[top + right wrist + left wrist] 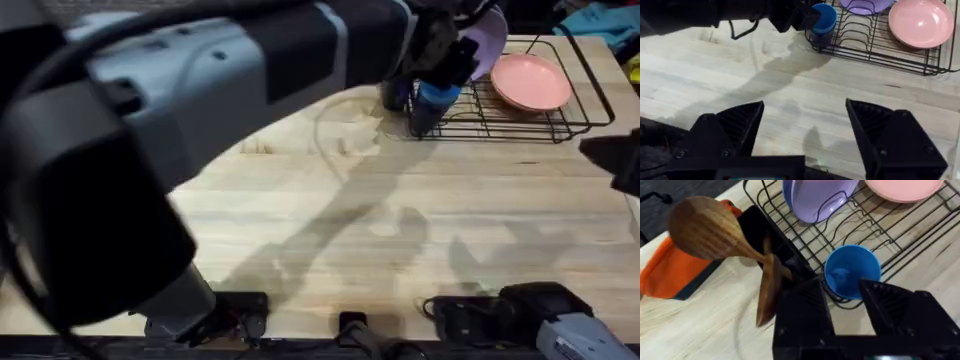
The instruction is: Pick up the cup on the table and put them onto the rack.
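Observation:
A bright blue cup (852, 270) stands upright in the near left corner of the black wire rack (875, 222), also seen from above as the cup (436, 103) at the rack (560, 125). My left gripper (840, 284) hovers just above and beside it, open, its black fingers (802, 315) on either side of the cup's near rim without closing on it. From above, the left arm stretches across the table to the left gripper (445, 58). My right gripper (805, 125) hangs open over bare wood, far from the cup (823, 21).
A purple plate (817, 197) stands in the rack, and a pink plate (905, 189) lies flat beside it. A wooden spoon (710, 230) sticks out of a black holder (770, 235) at the rack's left. An orange object (670, 275) lies beyond the holder.

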